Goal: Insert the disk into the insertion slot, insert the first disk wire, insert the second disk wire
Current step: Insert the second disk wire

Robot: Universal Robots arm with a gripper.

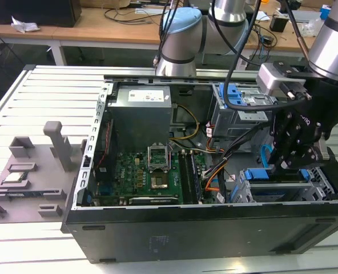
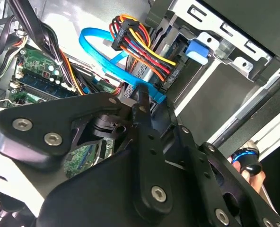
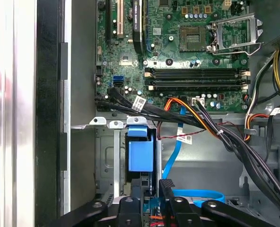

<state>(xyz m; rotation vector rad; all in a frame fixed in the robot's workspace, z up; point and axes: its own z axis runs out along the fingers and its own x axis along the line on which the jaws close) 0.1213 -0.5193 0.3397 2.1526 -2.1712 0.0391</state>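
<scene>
1. Hovering low at the drive cage, the gripper [image 1: 294, 153] sits at the exterior view's right of the open case; fingertips converge near the blue cable's plug end in the second wrist view, but whether they pinch it, I cannot tell.
2. Second disk wire [image 2: 98, 53]: thin flat light-blue cable, looped, soft and springy; probably best held at the stiff dark plug, not the ribbon.
3. First disk wire [image 2: 139, 43]: orange-red-black bundle with a dark plug, just behind the blue loop; floppy, light, with a fragile connector.
4. Disk [image 3: 140, 153]: its blue frame appears seated in the insertion slot [image 3: 108, 156], the low grey cage.
5. Motherboard [image 3: 187, 47] lies farther left in the exterior view.
</scene>
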